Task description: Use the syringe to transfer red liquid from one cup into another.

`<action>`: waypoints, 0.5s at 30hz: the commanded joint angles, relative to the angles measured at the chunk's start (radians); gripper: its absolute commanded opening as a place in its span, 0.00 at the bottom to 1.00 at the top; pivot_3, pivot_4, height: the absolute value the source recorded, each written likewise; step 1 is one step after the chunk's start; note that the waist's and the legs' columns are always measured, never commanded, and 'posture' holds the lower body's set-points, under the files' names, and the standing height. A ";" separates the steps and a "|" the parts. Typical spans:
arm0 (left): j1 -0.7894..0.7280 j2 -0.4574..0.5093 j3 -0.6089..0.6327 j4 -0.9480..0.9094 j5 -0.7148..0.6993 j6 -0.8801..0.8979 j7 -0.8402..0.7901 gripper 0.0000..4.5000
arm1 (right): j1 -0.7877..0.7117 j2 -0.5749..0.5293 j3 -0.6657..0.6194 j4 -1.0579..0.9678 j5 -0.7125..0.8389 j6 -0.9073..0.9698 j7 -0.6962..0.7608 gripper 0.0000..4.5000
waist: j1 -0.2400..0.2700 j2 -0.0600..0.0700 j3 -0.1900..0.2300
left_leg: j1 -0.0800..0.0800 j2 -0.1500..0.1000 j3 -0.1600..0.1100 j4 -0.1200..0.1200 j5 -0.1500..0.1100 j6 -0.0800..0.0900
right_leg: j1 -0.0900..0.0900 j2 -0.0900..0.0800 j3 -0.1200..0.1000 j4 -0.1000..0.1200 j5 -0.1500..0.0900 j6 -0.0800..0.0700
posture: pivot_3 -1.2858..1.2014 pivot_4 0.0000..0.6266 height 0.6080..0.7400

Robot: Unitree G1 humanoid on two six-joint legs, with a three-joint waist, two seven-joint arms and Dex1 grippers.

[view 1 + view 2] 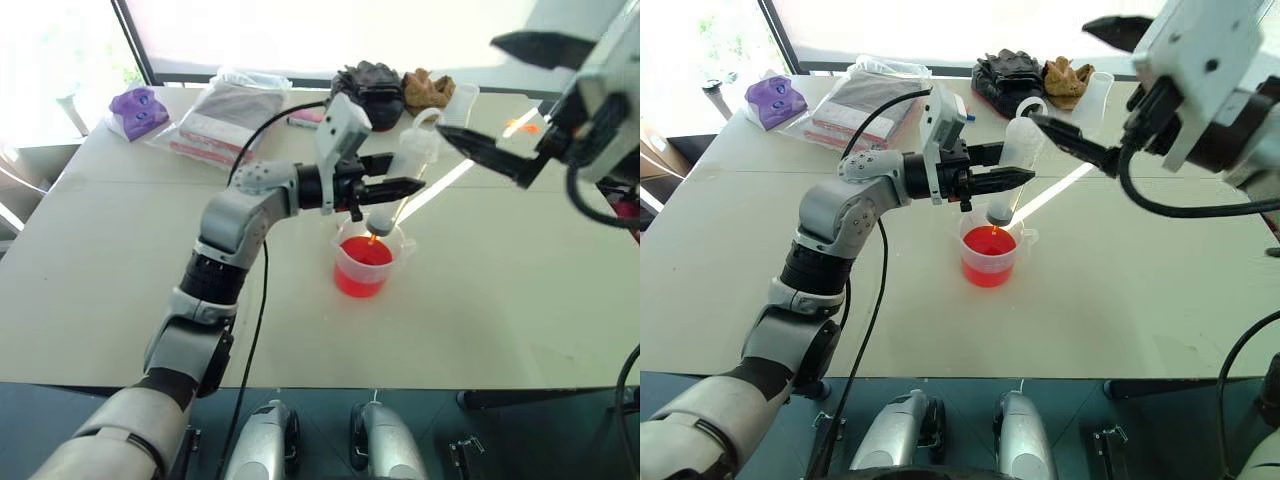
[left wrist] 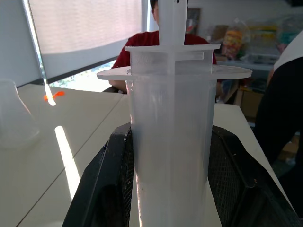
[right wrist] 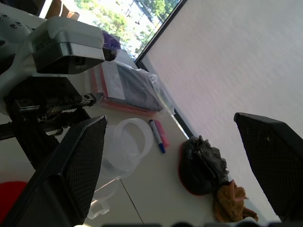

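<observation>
L pincer (image 1: 1025, 176) is clamped on the syringe (image 1: 1008, 172), black fingers (image 2: 102, 189) pressed to both sides of the clear barrel, seen close in the left wrist view. Syringe stands about upright over the handled beaker (image 1: 366, 262), orange tip (image 1: 372, 238) pointing down into it, just above or at the red liquid (image 1: 362, 255); can't tell if the tip touches the surface. Plunger flange (image 2: 175, 71) sits on top of the barrel w/ the plunger rod rising from it.

Handled beaker sits near the middle of the counter (image 1: 500, 300), roughly half full of red, spout and handle toward the robot's right.

R pincer (image 1: 505, 95) hangs above the counter to the right of the syringe, fingers (image 3: 71, 175) wide apart, nothing between them, pointing toward the L pincer. No contact w/ the syringe.

Tall frosted cup (image 1: 460, 103) is further back, near the far edge.

At the back of the counter: dark glove or cloth bundle (image 1: 372, 85), brown crumpled thing (image 1: 428, 88) beside it, plastic bag w/ packets (image 1: 225, 115), purple object (image 1: 138, 110) at the far left, marker pen (image 3: 158, 135) near the bag. A person in a red top (image 2: 142, 45) sits beyond the counter in the left wrist view
</observation>
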 commanded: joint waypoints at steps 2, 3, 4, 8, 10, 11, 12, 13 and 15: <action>0.014 0.003 0.003 -0.070 -0.017 0.013 0.008 0.36 | -0.007 0.026 0.019 0.034 -0.086 -0.076 0.003 1.00 | 0.000 0.000 0.000 | 0.000 0.000 0.000 0.000 0.001 -0.002 | 0.000 0.001 0.000 0.000 0.000 0.000 | 0.52 0.24 1.00; 0.019 0.004 0.004 -0.077 -0.017 0.017 0.011 0.36 | -0.006 0.031 0.024 0.048 -0.105 -0.091 0.006 1.00 | 0.000 0.000 0.000 | 0.000 0.000 0.000 0.000 0.001 -0.002 | 0.000 0.001 0.000 0.000 0.000 0.000 | 0.52 0.24 1.00; 0.024 0.006 0.004 -0.084 -0.017 0.021 0.011 0.36 | -0.005 0.033 0.028 0.061 -0.122 -0.104 0.011 1.00 | 0.001 0.000 0.000 | 0.000 0.000 0.000 0.000 0.001 -0.002 | 0.000 0.001 0.000 0.000 0.000 0.000 | 0.52 0.24 1.00; 0.039 0.011 -0.001 -0.101 -0.014 0.026 0.014 0.36 | -0.007 0.045 0.037 0.091 -0.156 -0.135 0.026 1.00 | 0.001 0.000 0.000 | 0.000 0.000 0.000 0.000 0.001 -0.001 | 0.000 0.001 0.000 0.000 0.000 0.000 | 0.52 0.24 1.00; 0.049 0.013 -0.008 -0.110 -0.007 0.022 0.017 0.36 | -0.013 0.056 0.056 0.104 -0.183 -0.155 0.028 1.00 | 0.000 0.000 0.000 | 0.000 0.000 0.000 0.000 0.001 -0.002 | 0.000 0.001 0.000 0.000 0.000 0.000 | 0.52 0.24 1.00; 0.054 0.015 -0.014 -0.113 -0.002 0.017 0.016 0.36 | -0.018 0.064 0.065 0.109 -0.195 -0.163 0.028 1.00 | 0.000 0.000 0.000 | 0.000 0.000 0.000 0.000 0.001 -0.002 | 0.000 0.001 0.000 0.000 0.000 0.000 | 0.52 0.24 1.00; 0.059 0.017 -0.021 -0.114 0.006 0.011 0.017 0.36 | -0.024 0.076 0.071 0.113 -0.200 -0.165 0.026 1.00 | 0.000 0.000 0.000 | 0.000 0.000 0.000 0.000 0.001 -0.002 | 0.000 0.001 0.000 0.000 0.000 0.000 | 0.52 0.24 1.00; 0.064 0.017 -0.027 -0.114 0.011 0.006 0.018 0.36 | -0.028 0.086 0.078 0.114 -0.207 -0.168 0.026 1.00 | 0.000 0.000 0.000 | 0.000 0.000 0.000 0.000 0.001 -0.002 | 0.000 0.001 0.000 0.000 0.000 0.000 | 0.52 0.24 1.00; 0.078 0.020 -0.048 -0.111 0.027 -0.013 0.018 0.36 | -0.031 0.104 0.097 0.108 -0.216 -0.167 0.029 1.00 | 0.000 0.000 0.000 | 0.000 0.000 0.000 0.000 0.001 -0.002 | 0.000 0.001 0.000 0.000 0.000 0.000 | 0.52 0.24 1.00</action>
